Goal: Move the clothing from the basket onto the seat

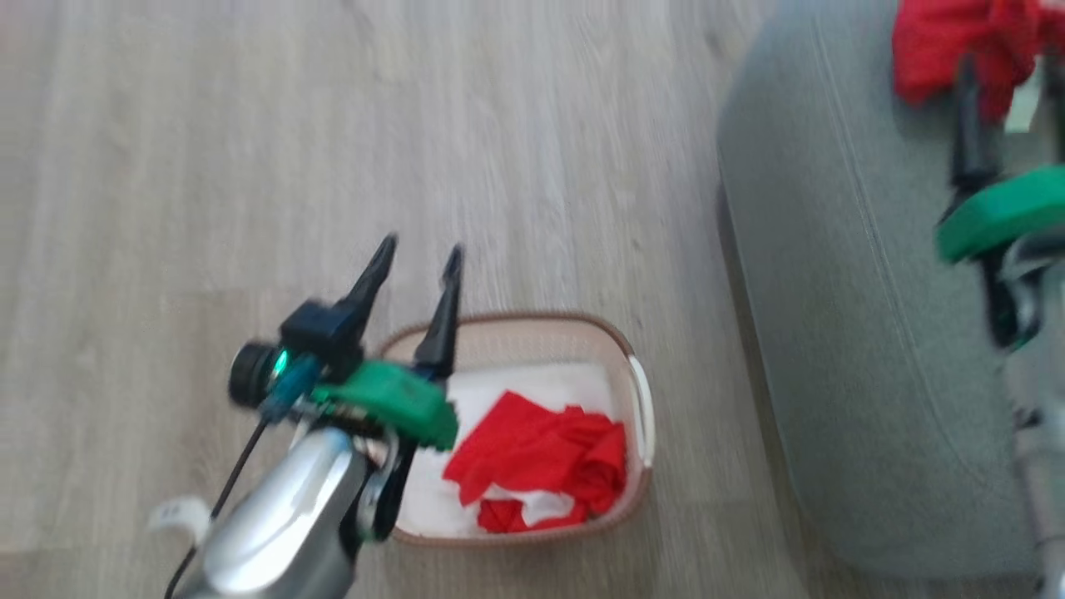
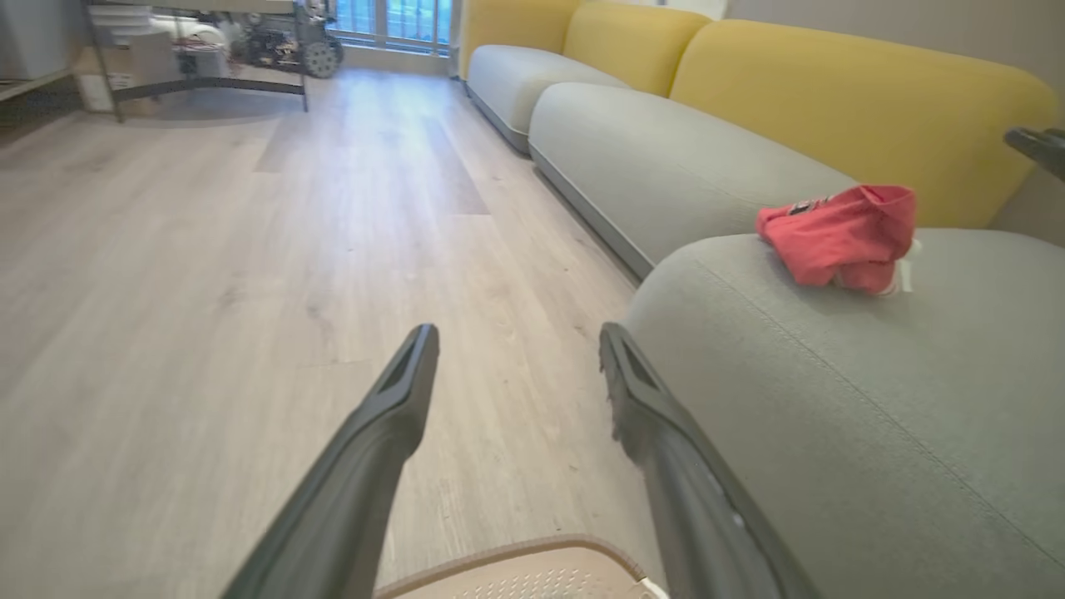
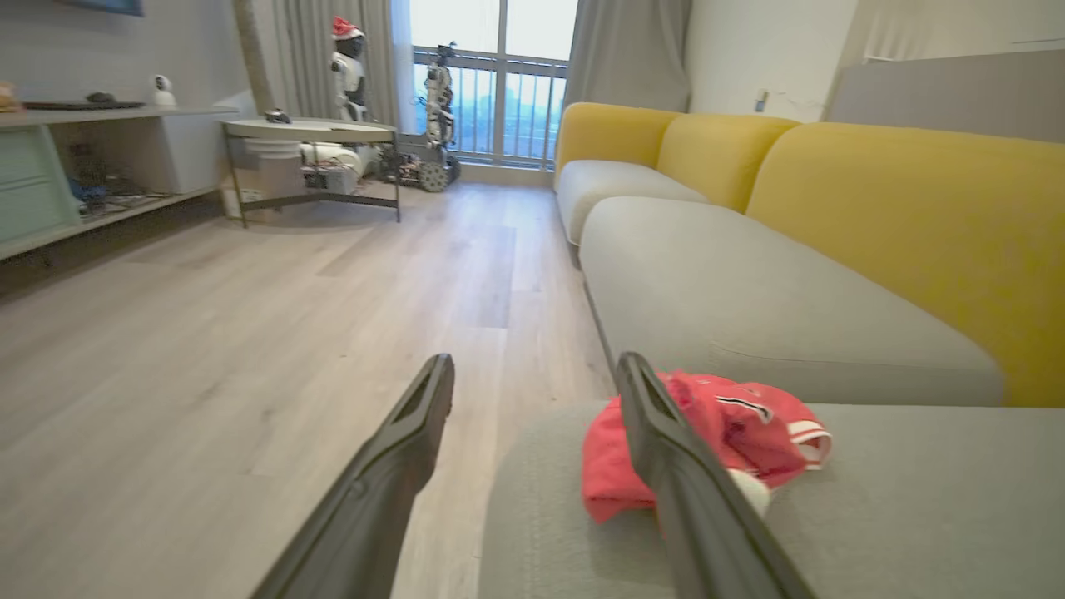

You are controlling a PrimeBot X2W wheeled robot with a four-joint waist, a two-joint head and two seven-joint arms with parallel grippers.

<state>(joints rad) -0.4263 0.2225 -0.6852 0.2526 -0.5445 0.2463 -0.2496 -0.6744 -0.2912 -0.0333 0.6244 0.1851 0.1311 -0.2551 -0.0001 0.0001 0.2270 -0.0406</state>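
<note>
**Head view**
- Left gripper [image 1: 420,254]: open, 2 dark fingers spread with nothing between them. It hangs above the basket's left end.
- Basket [image 1: 516,318]: on the wood floor [image 1: 250,166], near the seat's rounded edge, with a strip of floor between them.
- Red clothing [image 1: 541,457]: crumpled in the basket's right half, lying on white cloth [image 1: 532,387].
- Seat [image 1: 849,333]: grey-green cushion with a stitched seam, at the right.
- Red garment [image 1: 957,42]: 1 bunched piece lying on the seat at the top right.
- Right gripper [image 1: 1011,66]: blurred at the right edge, fingers pointing at the red garment. Whether they touch it cannot be told.

**Left wrist view**
- Left gripper [image 2: 517,333]: jaws wide apart and empty, with floor showing in the gap.
- Basket [image 2: 516,553]: its brown rim lies under the fingers at the bottom edge.
- Red garment [image 2: 840,233]: resting near the seat's [image 2: 832,416] far edge, in front of a yellow backrest [image 2: 857,108].

**Right wrist view**
- Right gripper [image 3: 537,366]: 2 fingers parted, with nothing held between them.
- Red garment [image 3: 732,433]: lying on the seat [image 3: 915,499], its white stripe trim showing. It is partly hidden behind the right-hand finger, with its left part showing in the gap.
</note>
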